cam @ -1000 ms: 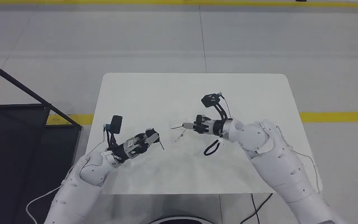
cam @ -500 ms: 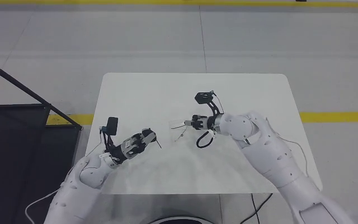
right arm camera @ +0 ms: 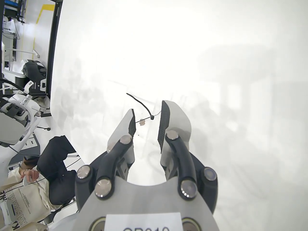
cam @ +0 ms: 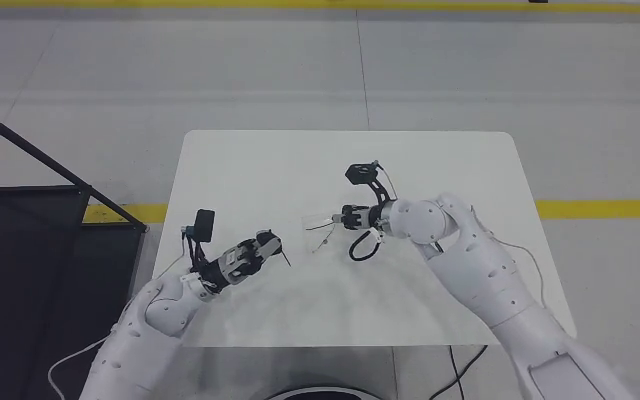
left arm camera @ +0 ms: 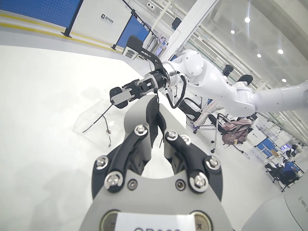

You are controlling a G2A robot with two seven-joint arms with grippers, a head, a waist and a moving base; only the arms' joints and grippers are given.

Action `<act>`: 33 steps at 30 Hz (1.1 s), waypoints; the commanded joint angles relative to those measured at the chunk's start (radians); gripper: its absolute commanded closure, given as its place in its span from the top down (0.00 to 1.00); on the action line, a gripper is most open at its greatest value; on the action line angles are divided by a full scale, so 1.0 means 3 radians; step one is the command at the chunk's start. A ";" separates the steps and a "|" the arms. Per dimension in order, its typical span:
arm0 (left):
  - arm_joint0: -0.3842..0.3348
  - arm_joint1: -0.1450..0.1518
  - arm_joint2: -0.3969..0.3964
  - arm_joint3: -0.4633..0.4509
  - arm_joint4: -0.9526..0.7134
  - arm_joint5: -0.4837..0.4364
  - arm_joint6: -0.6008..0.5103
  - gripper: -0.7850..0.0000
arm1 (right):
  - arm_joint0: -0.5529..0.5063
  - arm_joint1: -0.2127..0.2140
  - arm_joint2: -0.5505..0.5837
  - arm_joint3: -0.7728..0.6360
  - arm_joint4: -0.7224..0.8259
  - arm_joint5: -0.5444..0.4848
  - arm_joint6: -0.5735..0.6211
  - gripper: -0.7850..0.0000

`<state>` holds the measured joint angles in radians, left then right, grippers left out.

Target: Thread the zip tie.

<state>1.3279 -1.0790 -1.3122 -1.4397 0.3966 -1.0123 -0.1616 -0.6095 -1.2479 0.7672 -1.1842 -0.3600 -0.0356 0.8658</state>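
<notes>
nearest the robot, the left gripper [left arm camera: 155, 111] hangs over the near left part of the white table [cam: 440, 160], its two ribbed pads pressed together on a thin black zip tie [left arm camera: 160, 142]. most of that tie is hidden between the pads. a short length shows below them and another sliver above the tips, so its full run and its head cannot be made out. from the top view it is a hair-thin dark line [cam: 286, 257] jutting from the gripper [cam: 268, 243] toward the table's middle.

farther in, near the table's centre, the right gripper [right arm camera: 146, 111] has its fingers [right arm camera: 163, 118] spread, with a clear gap between them and nothing pinched. just past its tips lies a second tie [right arm camera: 142, 104], curved, with its small head close to one pad. whether head and pad touch is unclear. a tiny pale scrap beside it is too small to identify.

in the left wrist view the second tie [left arm camera: 97, 121] slants down from the right gripper's tip [left arm camera: 116, 98] onto a clear plastic piece [left arm camera: 86, 118] lying on the table. that piece is nearly invisible from above [cam: 312, 222], and glare washes it out in the right wrist view.
</notes>
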 commanded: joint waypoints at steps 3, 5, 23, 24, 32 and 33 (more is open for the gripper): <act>-0.0006 0.0005 0.0008 0.0009 -0.0001 0.0000 0.0007 0.00 | 0.0017 -0.0019 -0.0006 0.0039 0.0003 -0.0004 0.0022 0.19; -0.0007 0.0008 0.0010 0.0011 0.0001 0.0000 0.0012 0.00 | 0.0026 -0.0029 -0.0009 0.0057 0.0001 -0.0006 0.0029 0.18; -0.0033 0.0010 0.0002 0.0032 0.0073 0.0071 0.0148 0.00 | -0.0044 -0.0026 0.0191 0.0006 -0.0023 -0.0045 -0.0088 0.00; -0.0032 0.0007 -0.0015 0.0015 0.0126 0.0111 0.0195 0.00 | -0.0079 -0.0012 0.0243 -0.0026 -0.0013 -0.0051 -0.0122 0.00; 0.0034 -0.0052 -0.0047 -0.0145 0.0749 0.0416 0.0788 0.00 | -0.0693 0.0169 0.0808 -0.0680 -0.0029 -0.0118 -0.0416 0.00; 0.0041 -0.0060 -0.0038 -0.0164 0.0842 0.0455 0.0861 0.00 | -0.0801 0.0193 0.0884 -0.0793 -0.0037 -0.0111 -0.0457 0.00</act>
<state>1.3383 -1.0944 -1.3262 -1.4832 0.6136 -0.8905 0.0683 -0.8114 -1.1978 1.0052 -1.3818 -0.3674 -0.0707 0.7406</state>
